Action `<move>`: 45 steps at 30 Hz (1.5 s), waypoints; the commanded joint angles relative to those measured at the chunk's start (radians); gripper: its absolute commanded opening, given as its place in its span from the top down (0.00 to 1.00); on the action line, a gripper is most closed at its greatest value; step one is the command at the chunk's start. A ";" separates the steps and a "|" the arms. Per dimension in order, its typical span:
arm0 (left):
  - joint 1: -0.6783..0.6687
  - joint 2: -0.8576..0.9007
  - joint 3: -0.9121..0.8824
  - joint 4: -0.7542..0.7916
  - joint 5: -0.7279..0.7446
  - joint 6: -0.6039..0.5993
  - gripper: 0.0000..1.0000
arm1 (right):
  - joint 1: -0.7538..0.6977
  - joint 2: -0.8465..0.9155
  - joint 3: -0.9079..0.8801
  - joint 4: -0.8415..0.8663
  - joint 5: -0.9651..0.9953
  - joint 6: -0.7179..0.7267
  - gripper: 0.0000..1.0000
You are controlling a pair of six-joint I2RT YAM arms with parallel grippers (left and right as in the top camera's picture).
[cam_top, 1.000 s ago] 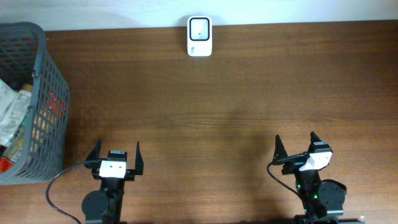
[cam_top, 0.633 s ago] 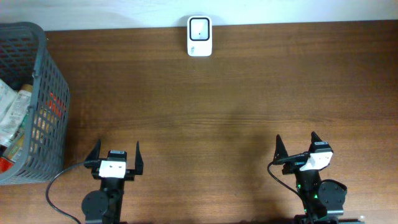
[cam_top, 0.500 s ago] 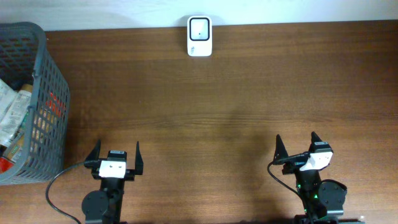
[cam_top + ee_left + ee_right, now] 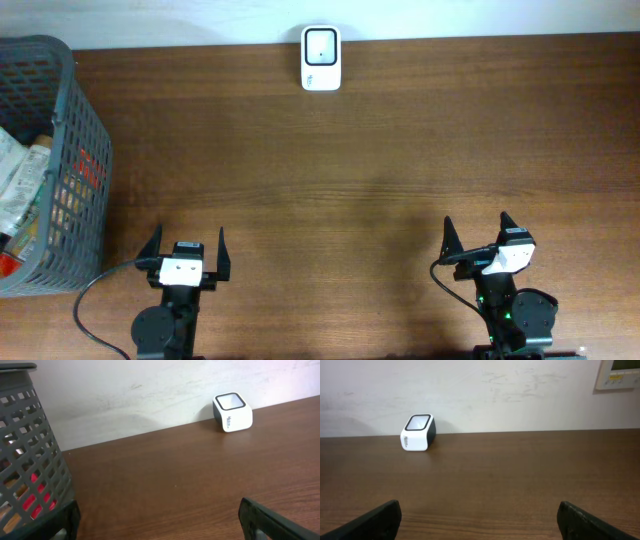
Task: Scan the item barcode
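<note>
You have the left claw and right claw both released and empty, at the near edge of the table. The packaged items lie in the grey basket at the table's left end. The white scanner stands at the far edge, well apart from both claws.

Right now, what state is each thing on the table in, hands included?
left hand: open, empty, at the near side.
right hand: open, empty, at the near side.
scanner: upright at the far side, window up, nothing over it.
basket: upright at the left, holding items.
items: inside the basket, none picked up.
</note>
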 commanded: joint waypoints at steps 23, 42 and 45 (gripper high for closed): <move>0.007 0.068 0.124 0.046 0.035 -0.029 0.01 | -0.013 -0.007 -0.005 -0.003 -0.005 -0.004 0.01; 0.015 1.265 1.619 -0.721 0.039 -0.028 0.01 | -0.013 -0.007 -0.005 -0.003 -0.005 -0.004 0.01; 0.035 1.431 1.921 -0.921 0.031 -0.013 0.01 | -0.013 -0.007 -0.005 -0.003 -0.005 -0.004 0.01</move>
